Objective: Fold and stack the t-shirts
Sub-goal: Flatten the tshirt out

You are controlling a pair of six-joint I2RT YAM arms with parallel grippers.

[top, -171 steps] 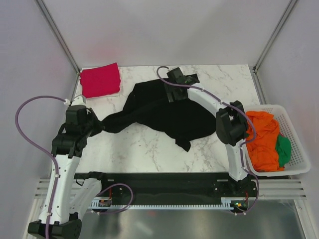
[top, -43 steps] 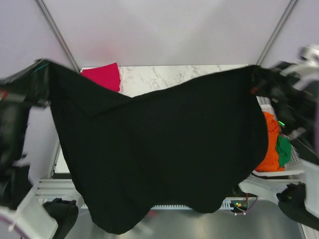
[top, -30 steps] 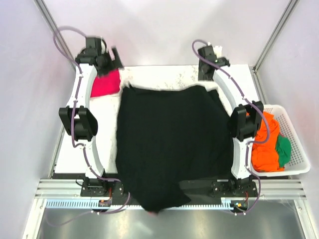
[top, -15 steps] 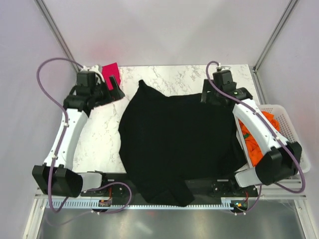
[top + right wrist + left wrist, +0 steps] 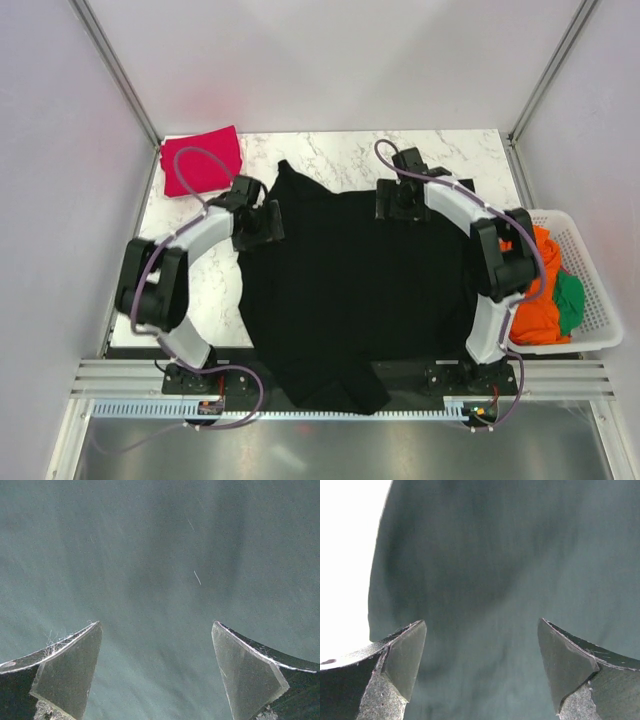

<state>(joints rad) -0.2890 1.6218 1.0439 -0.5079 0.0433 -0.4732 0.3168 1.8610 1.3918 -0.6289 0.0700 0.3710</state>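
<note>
Fabric from the black t-shirt [image 5: 350, 290] spills over the near edge of the marble table [image 5: 340, 155], a bunched corner hanging down across the metal rail [image 5: 130, 375] between the two arm bases. Beyond that the shirt lies spread flat, covering most of the middle of the tabletop. To the right, just off the table's side, a white basket [image 5: 598, 300] holds an orange garment [image 5: 525, 290] and a green one [image 5: 568, 300]. Farther back, the left gripper [image 5: 262, 225] hangs over the shirt's left edge, jaws spread wide with nothing between them; its wrist view shows dark cloth below and bright bare table at the left. The right gripper [image 5: 398, 205] sits over the shirt's far right part, jaws likewise parted and empty, only cloth beneath. A folded red t-shirt [image 5: 203, 160] rests in the far left corner, apart from the black one.
</note>
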